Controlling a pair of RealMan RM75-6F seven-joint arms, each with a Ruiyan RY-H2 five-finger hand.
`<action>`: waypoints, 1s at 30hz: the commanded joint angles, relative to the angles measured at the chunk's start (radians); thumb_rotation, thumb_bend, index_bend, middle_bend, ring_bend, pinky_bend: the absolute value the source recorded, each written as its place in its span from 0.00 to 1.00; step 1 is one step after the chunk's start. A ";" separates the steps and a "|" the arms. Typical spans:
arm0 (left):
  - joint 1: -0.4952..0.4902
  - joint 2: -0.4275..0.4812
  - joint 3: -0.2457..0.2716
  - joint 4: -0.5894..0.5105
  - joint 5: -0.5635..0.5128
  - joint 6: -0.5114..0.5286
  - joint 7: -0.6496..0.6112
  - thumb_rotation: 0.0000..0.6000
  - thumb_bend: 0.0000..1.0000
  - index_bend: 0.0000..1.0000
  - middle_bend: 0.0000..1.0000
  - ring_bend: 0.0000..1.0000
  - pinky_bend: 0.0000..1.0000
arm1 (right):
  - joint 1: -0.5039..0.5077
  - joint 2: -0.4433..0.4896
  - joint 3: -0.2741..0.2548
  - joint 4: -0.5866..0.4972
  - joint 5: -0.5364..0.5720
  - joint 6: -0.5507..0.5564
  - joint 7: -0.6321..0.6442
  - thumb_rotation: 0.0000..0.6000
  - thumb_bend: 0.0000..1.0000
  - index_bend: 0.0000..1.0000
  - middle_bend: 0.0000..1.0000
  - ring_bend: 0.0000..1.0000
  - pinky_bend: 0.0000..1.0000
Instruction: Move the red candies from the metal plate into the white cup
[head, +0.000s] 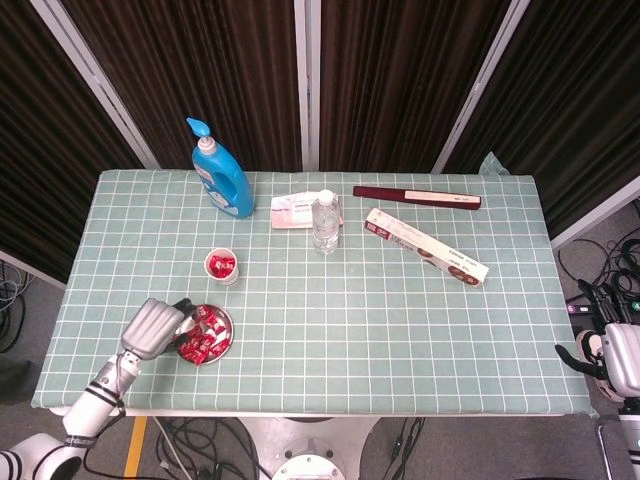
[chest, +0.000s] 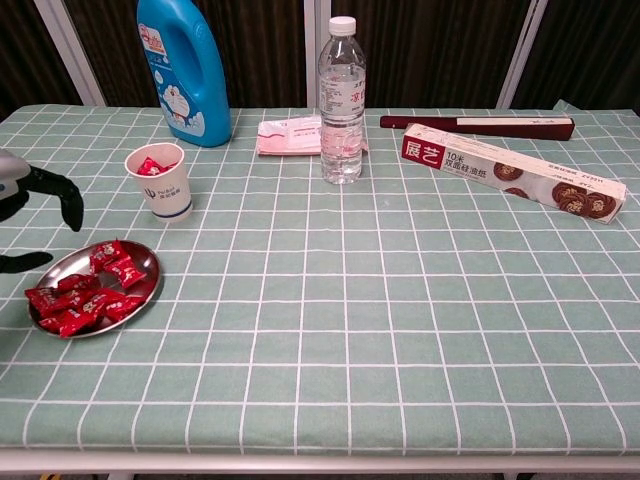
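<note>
Left hand (head: 152, 326) hovering at lower left of frame, just left of the metal plate (head: 224, 334), fingers (chest: 62, 194) spread, holding nothing. Red candies (head: 200, 335) heaped on the plate, just right of the hand. White cup (head: 221, 267) above, some candy inside. Right hand (head: 617, 358) off the desk (head: 400, 320), far right, grip unreadable.

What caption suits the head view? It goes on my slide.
Left robot hand open beside the metal plate of red candies, white cup beyond holding candy.
</note>
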 joint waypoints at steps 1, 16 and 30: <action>0.001 -0.019 0.005 -0.008 -0.023 -0.041 0.059 1.00 0.29 0.46 0.49 0.83 1.00 | -0.001 0.002 -0.001 -0.002 -0.001 0.002 0.000 1.00 0.11 0.03 0.14 0.01 0.32; 0.006 -0.077 -0.028 0.009 -0.125 -0.104 0.196 1.00 0.25 0.44 0.48 0.83 1.00 | -0.006 0.005 -0.003 -0.003 0.005 0.005 0.000 1.00 0.11 0.03 0.14 0.01 0.32; -0.004 -0.124 -0.026 0.077 -0.121 -0.141 0.214 1.00 0.25 0.47 0.50 0.83 1.00 | -0.007 0.006 -0.004 -0.006 0.007 0.006 -0.002 1.00 0.11 0.03 0.14 0.01 0.32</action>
